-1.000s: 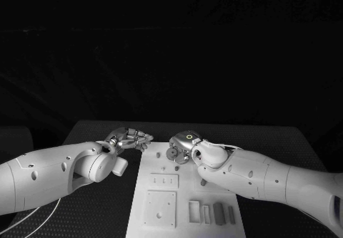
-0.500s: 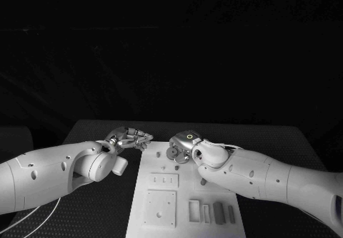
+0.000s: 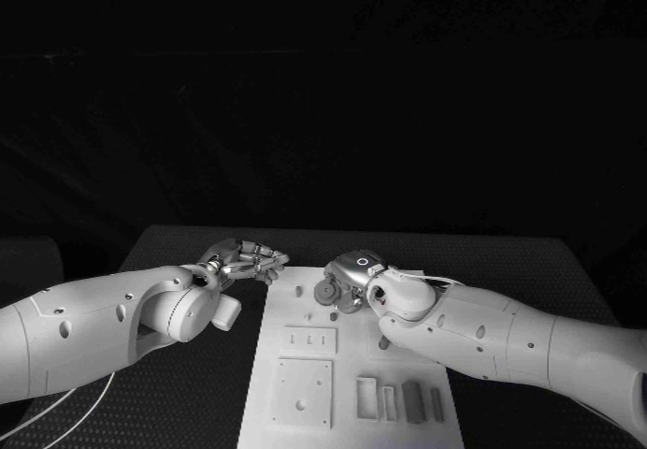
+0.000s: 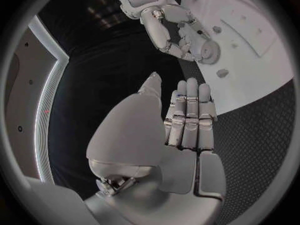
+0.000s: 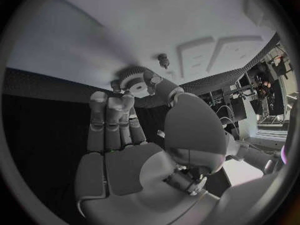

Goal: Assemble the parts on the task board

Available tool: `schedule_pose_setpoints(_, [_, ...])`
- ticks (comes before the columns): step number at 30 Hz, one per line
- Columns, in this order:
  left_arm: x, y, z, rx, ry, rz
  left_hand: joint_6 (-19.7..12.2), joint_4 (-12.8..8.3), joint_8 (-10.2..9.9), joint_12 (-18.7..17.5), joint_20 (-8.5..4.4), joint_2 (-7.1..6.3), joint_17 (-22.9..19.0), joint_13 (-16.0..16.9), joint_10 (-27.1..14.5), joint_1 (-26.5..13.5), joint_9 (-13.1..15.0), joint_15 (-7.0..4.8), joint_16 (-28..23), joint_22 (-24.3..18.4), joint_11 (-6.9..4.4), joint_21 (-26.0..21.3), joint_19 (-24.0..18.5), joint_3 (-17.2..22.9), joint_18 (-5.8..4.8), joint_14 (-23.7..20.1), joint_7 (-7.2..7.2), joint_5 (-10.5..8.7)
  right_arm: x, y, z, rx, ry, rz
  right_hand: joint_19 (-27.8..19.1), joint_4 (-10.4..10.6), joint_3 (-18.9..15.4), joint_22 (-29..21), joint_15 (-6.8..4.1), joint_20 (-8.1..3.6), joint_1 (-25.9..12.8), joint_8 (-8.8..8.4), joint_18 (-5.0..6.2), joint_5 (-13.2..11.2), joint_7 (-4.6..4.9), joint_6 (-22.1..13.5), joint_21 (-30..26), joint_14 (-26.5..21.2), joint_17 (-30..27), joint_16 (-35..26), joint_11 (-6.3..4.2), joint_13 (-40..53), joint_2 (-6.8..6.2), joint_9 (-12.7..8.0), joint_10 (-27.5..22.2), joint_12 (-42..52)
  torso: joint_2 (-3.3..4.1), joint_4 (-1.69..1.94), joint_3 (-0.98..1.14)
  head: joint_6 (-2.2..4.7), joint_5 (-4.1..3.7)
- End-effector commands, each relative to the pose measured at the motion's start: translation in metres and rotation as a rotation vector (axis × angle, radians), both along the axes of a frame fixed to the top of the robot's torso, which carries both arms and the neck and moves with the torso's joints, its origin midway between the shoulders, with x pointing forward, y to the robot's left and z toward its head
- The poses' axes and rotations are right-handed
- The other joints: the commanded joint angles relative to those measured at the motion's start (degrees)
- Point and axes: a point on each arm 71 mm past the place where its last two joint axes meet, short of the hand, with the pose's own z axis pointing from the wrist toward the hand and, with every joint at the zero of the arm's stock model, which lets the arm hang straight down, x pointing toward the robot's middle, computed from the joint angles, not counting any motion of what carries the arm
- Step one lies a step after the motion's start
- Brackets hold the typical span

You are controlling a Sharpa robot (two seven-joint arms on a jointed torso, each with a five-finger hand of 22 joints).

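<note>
Since a second ago, the right hand (image 3: 348, 278) has shifted slightly to the right at about the same height, while the left hand (image 3: 247, 260) has stayed where it was.

Two white arms reach in over a black table (image 3: 525, 271) toward the far end of the white task board, which lies lengthwise in the middle.

The right hand pinches a small toothed gear (image 5: 133, 82) between its thumb and fingertips. The right wrist view shows the gear's ridged rim and pale centre just beside the board's surface, with a small peg (image 5: 163, 60) standing on the board near it. From the head view the gear (image 3: 328, 293) is over the far end of the board, close to its middle line.

The left hand hovers just off the board's far left corner, over the black table. In the left wrist view its fingers (image 4: 189, 116) lie straight and close together with nothing in them, so the hand is released and grasping nothing. That view also catches the right hand (image 4: 187, 35) with the gear at the board's edge.

Nearer the robot, the board carries a raised square plate (image 3: 302, 393), a smaller rectangular block (image 3: 310, 340) with slots, and a row of narrow upright parts (image 3: 400, 400) to the right.
</note>
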Motion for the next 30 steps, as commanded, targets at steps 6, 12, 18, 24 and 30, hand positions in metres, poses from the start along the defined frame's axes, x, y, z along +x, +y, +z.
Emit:
schedule_pose_setpoints(6, [0.0, -0.0017, 0.0014, -0.005, -0.007, -0.012, 0.15, 0.02, -0.27, -0.33, -0.12, 0.51, 0.09, 0.11, -0.21, -0.23, 0.08, 0.09, -0.21, 0.65, 0.3, 0.33, -0.34, -0.25, 1.1, 0.43, 0.17, -0.29, -0.0004, 0.0011, -0.002, -0.019, 0.007, -0.001, -0.42, -0.16, -0.06, -0.07, 0.23, -0.13, -0.31, 0.12, 1.68, 0.19, 0.84, -0.33, -0.36, 0.0, -0.08, -0.19, 0.07, -0.08, 0.06, 0.0, -0.25, 0.4, 0.0, -0.01, -0.02, 0.02, -0.02])
schedule_pose_setpoints(12, [0.0001, -0.0013, 0.0014, -0.004, -0.007, -0.011, 0.15, 0.03, -0.27, -0.33, -0.12, 0.51, 0.1, 0.11, -0.21, -0.24, 0.09, 0.09, -0.22, 0.64, 0.3, 0.33, -0.34, -0.25, 1.1, 0.43, 0.17, -0.29, 0.0007, -0.0008, -0.0021, -0.017, 0.005, -0.006, -0.42, -0.16, -0.04, -0.08, 0.22, -0.13, -0.27, 0.11, 1.68, 0.19, 0.84, -0.36, -0.36, 0.0, -0.08, -0.19, 0.07, -0.08, 0.07, 0.0, -0.25, 0.4, 0.03, 0.01, -0.01, 0.02, -0.13])
schedule_pose_setpoints(18, [0.0002, -0.0017, 0.0013, -0.004, -0.006, -0.012, 0.15, 0.04, -0.28, -0.34, -0.11, 0.52, 0.11, 0.12, -0.21, -0.28, 0.09, 0.09, -0.22, 0.64, 0.31, 0.33, -0.34, -0.25, 1.1, 0.43, 0.18, -0.29, 0.0017, -0.003, -0.0067, -0.005, 0.084, -0.007, -0.29, 0.54, 1.12, -0.21, 0.23, -0.12, 0.27, -0.04, 1.68, 0.1, 0.85, -0.62, -0.45, 0.03, -0.14, -0.21, 0.14, -0.16, 0.1, -0.09, -0.18, 0.46, 0.01, 0.02, -0.02, 0.04, -0.18])
schedule_pose_setpoints(24, [0.0001, -0.0015, 0.0013, -0.004, -0.007, -0.011, 0.14, 0.08, -0.31, -0.35, -0.1, 0.6, 0.13, 0.13, -0.22, -0.43, 0.11, 0.1, -0.25, 0.64, 0.32, 0.33, -0.34, -0.25, 1.09, 0.44, 0.21, -0.29, 0.0033, -0.0063, -0.0094, -0.014, 0.118, -0.011, -0.85, 4.68, 13.34, -0.4, -1.47, 0.64, 4.33, -0.52, 1.68, 4.6, -1.69, -1.43, -0.98, -0.5, -0.43, -0.66, -2.08, -0.68, 5.31, -0.8, -0.74, 0.07, 0.0, 0.0, -0.02, 0.08, -0.18])
schedule_pose_setpoints(30, [0.0002, -0.0012, 0.0013, -0.004, -0.007, -0.01, 0.13, 0.07, -0.32, -0.36, -0.11, 0.62, 0.14, 0.14, -0.22, -0.47, 0.11, 0.1, -0.26, 0.63, 0.32, 0.34, -0.34, -0.25, 1.09, 0.45, 0.22, -0.28, 0.0038, -0.0084, -0.0098, -0.017, 0.12, -0.013, -1.16, 2.92, 17.92, 0.4, -2.45, 0.79, 0.87, -0.12, 1.68, 2.46, -2.79, -1.55, -0.13, -1.13, -0.2, -0.18, -3.08, -0.5, 7.27, -1.09, -1.45, 0.69, 0.01, 0.02, -0.01, 0.03, -0.15])
